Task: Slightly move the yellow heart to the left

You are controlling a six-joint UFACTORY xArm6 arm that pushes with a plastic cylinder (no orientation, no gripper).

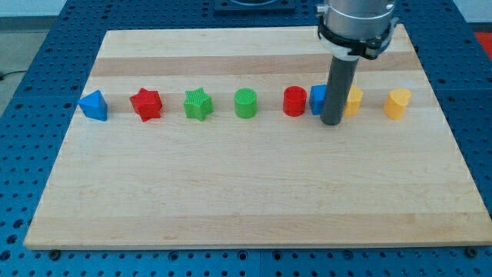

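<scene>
Rod with my tip [332, 123] on wooden board [254, 200], between blue block [317, 99] and yellow block [354, 101] (both partly hidden), gripping nothing.

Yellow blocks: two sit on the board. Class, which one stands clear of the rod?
The yellow block at the row's far right end stands fully visible. The other yellow block is partly hidden behind the rod, whose tip rests beside it.

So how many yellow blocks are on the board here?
2: one yellow block partly hidden behind my tip, the other yellow block at the row's right end.
</scene>
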